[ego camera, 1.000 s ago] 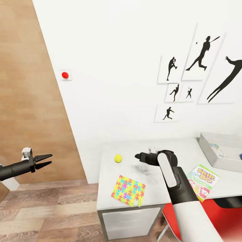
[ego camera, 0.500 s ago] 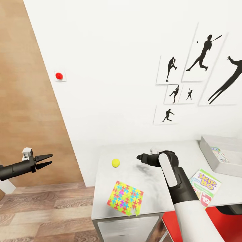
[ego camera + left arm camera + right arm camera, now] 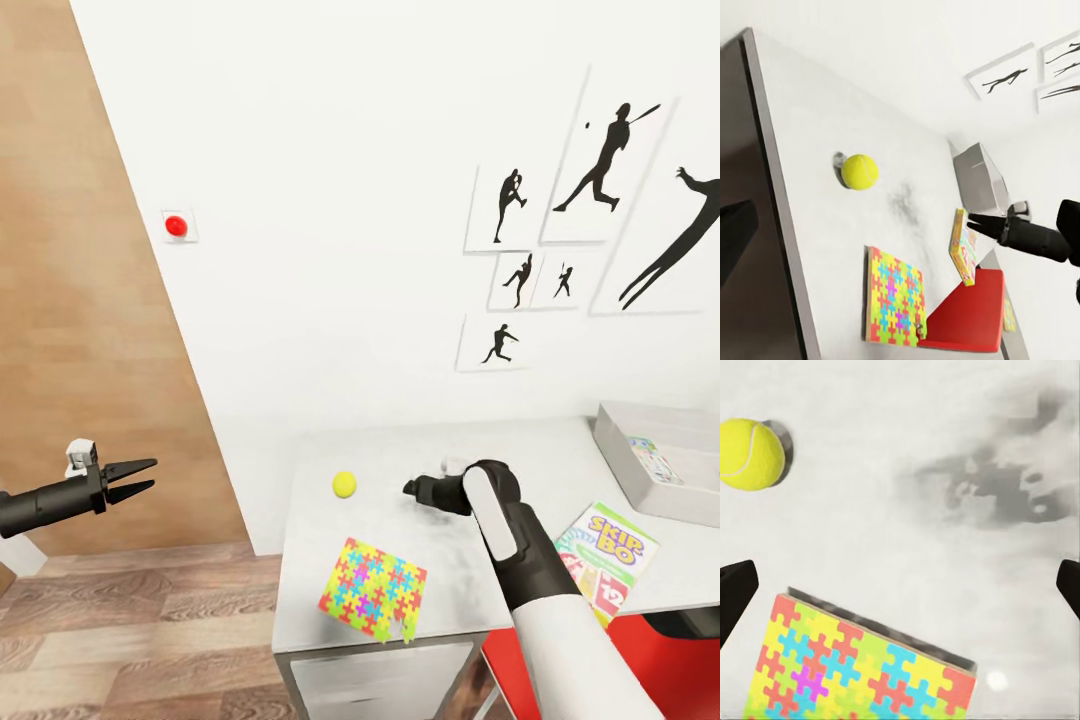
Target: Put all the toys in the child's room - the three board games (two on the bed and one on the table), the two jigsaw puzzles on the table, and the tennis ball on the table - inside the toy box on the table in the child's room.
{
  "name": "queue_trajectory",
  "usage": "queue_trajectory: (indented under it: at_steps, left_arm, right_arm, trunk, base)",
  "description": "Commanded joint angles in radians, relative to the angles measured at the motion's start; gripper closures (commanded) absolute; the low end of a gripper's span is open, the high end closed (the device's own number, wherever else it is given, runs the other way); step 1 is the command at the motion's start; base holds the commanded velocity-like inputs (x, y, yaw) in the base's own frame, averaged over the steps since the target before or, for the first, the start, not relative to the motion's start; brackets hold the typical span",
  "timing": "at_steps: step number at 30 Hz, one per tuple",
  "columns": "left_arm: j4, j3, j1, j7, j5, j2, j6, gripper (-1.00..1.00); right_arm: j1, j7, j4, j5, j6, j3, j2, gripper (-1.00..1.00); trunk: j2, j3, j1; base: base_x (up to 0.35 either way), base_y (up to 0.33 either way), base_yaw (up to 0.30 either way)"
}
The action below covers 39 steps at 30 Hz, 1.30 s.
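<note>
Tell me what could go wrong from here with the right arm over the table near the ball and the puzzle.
The tennis ball lies loose on the table; a nudge from the open right gripper might roll it off the near edge. The jigsaw puzzle already overhangs the front edge, so a push could tip it to the floor. It is also thin and flat, so the fingers may slide over it.
</note>
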Motion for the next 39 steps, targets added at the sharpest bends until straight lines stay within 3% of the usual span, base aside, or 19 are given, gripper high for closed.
queue_trajectory:
  at_steps: [1, 25, 33, 39]
  left_arm:
    - [0.0, 0.0, -0.001, -0.002, 0.003, 0.0, 0.009, -1.0]
    - [0.0, 0.0, -0.001, -0.002, 0.003, 0.0, 0.009, -1.0]
    - [0.0, 0.0, -0.001, -0.002, 0.003, 0.0, 0.009, -1.0]
    - [0.0, 0.0, -0.001, -0.002, 0.003, 0.0, 0.009, -1.0]
  right_arm:
    - [-0.001, -0.01, 0.007, -0.01, 0.002, 0.001, 0.0, -1.0]
    - [-0.028, 0.007, 0.161, -0.021, 0.002, 0.008, -0.001, -1.0]
    - [-0.031, 0.11, 0.218, -0.008, 0.002, 0.008, -0.004, -1.0]
    - [-0.031, 0.128, 0.222, -0.006, 0.002, 0.011, -0.017, -1.0]
  trunk:
    - [-0.002, -0.002, 0.0]
    - [-0.002, -0.002, 0.0]
    - [-0.002, -0.002, 0.0]
    - [-0.002, -0.002, 0.0]
  base:
    - [-0.037, 0.0, 0.0]
    - [-0.029, 0.0, 0.0]
    - [0.0, 0.021, 0.0]
    - [0.0, 0.002, 0.0]
